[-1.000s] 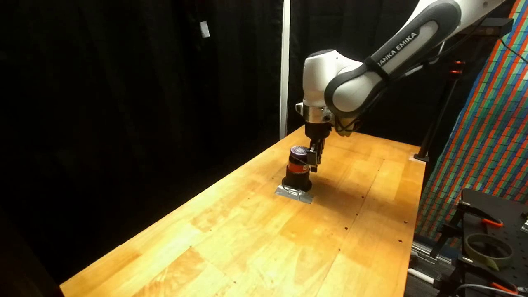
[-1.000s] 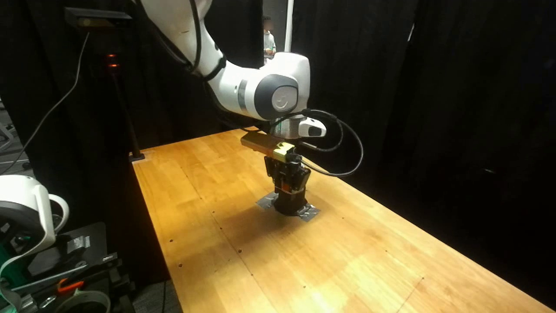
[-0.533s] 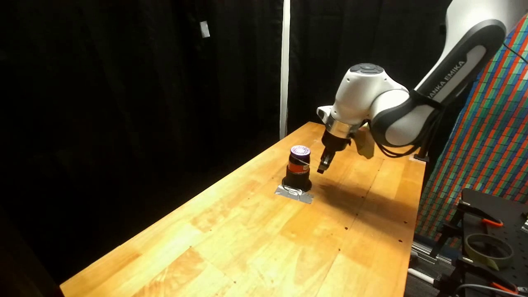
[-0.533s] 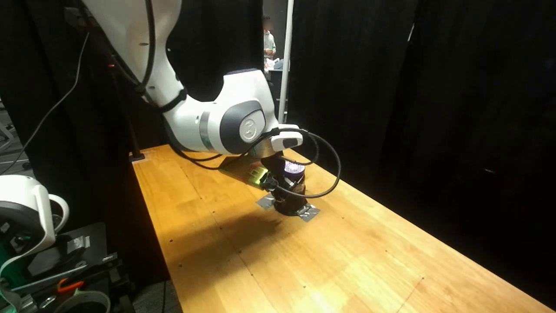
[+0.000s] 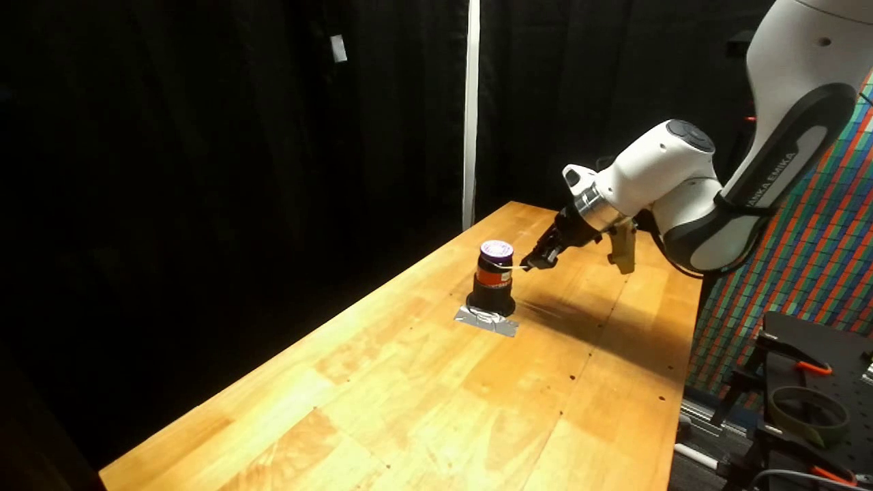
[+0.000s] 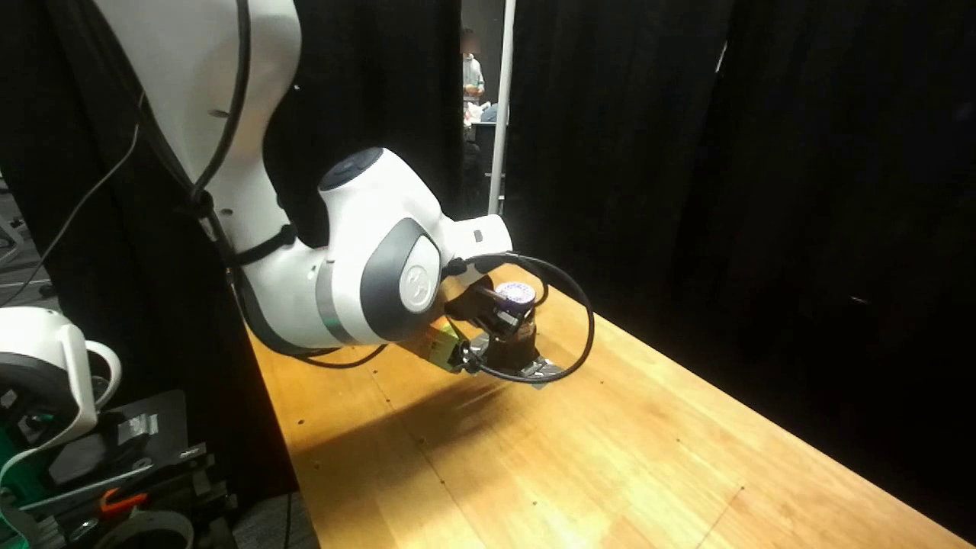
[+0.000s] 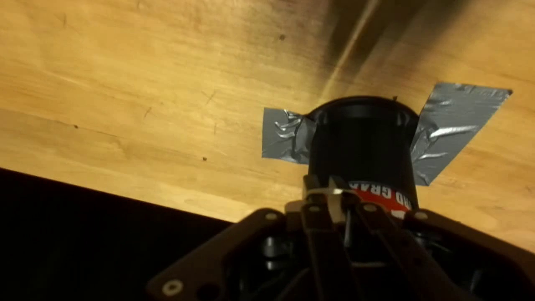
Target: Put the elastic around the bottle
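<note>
Elastic (image 5: 517, 267), a thin pale strand, is drawn straight from left to right in an exterior view. At its left stands the short, dark, cylindrical bottle (image 5: 494, 274) with a purple-and-white top and an orange-red label, upright, rising from a round black base (image 5: 492, 300) that strips of silver-grey tape (image 5: 499, 326) fix to the long, honey-coloured wooden table (image 5: 423, 382). The strand crosses the bottle's side (whether it circles all the way, I cannot tell). Rightward, just beside the bottle and apart from it, hangs the tilted black two-finger gripper (image 5: 526, 264), its fingers pinched together on the strand. Further right comes the white-and-grey robot arm (image 5: 655, 167).
</note>
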Robot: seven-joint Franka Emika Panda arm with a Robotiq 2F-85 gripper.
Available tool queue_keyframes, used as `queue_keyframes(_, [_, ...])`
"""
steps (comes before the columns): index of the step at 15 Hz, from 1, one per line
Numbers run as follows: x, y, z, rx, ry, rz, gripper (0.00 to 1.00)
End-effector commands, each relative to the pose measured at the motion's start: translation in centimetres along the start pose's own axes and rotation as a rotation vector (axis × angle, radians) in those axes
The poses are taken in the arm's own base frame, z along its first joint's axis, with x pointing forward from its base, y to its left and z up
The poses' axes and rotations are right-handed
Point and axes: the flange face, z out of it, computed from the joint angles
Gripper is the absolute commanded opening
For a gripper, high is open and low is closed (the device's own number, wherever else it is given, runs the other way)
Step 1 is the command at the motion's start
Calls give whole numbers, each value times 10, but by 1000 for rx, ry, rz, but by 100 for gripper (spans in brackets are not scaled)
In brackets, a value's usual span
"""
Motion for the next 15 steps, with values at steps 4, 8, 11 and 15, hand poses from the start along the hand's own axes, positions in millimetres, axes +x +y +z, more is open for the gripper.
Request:
queue_keyframes(4, [-57,-27,2,10,245,10,13])
queue_keyframes(8, [-90,-53,-3,-77,426,22,12])
queue_keyframes(11, [-57,-86,2,-141,482,55,7])
queue_keyframes(15, [-34,-121,-6,-232,600,46,7])
